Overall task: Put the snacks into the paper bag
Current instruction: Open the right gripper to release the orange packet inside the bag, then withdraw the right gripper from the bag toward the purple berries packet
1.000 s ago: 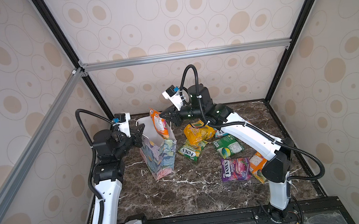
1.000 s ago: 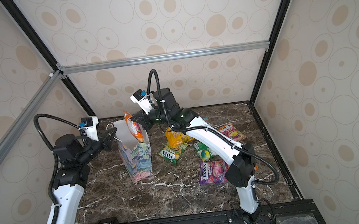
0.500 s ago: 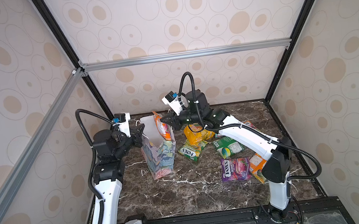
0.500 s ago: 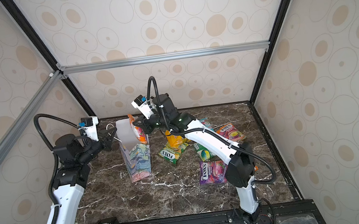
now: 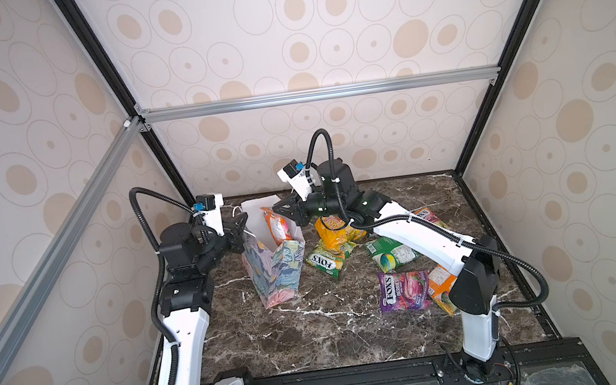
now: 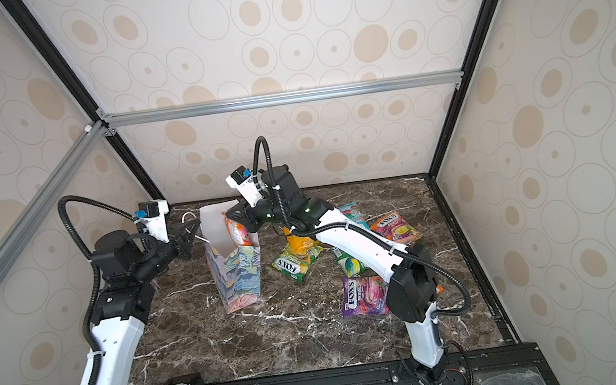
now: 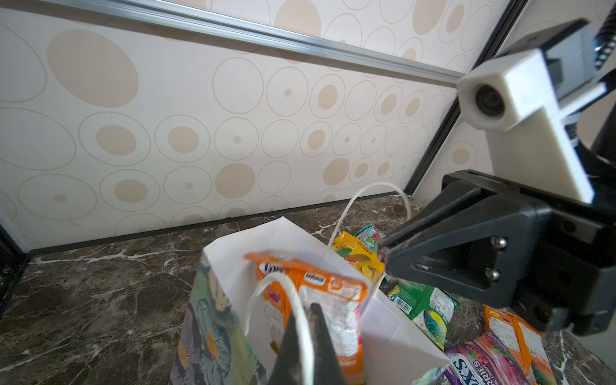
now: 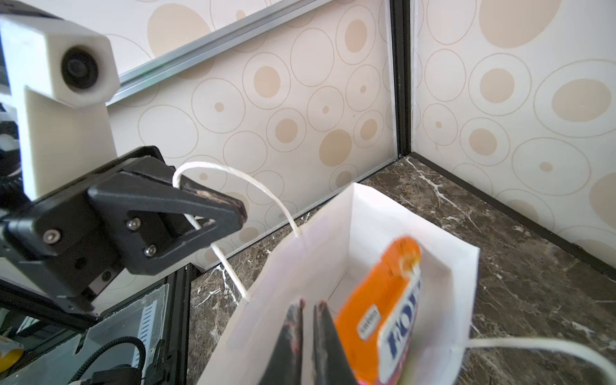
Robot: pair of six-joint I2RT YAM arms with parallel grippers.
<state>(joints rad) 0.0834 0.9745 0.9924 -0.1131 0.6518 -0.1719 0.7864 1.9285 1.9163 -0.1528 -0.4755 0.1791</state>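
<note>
The paper bag (image 5: 276,273) (image 6: 237,278) stands upright at the table's left middle, its white inside showing. My left gripper (image 5: 242,225) (image 7: 305,308) is shut on the bag's white cord handle (image 7: 296,293) at the near rim. My right gripper (image 5: 279,209) (image 8: 308,303) hangs over the bag's mouth with its jaws a narrow gap apart and nothing between them. An orange snack packet (image 5: 278,227) (image 8: 390,300) sits blurred inside the bag, just beside the right fingers. Other snacks lie on the table to the right.
Loose packets lie right of the bag: yellow (image 5: 333,230), green FOX'S (image 5: 326,257), another green (image 5: 392,255), purple (image 5: 404,289), orange (image 5: 440,287) and a red-orange one (image 6: 394,227) near the back. The right arm stretches over them. The enclosure walls stand close behind the bag.
My right gripper came down to the bag's mouth with the orange packet, and its jaws parted slightly. The packet now sits lower, inside the bag. The left gripper kept hold of the handle.
</note>
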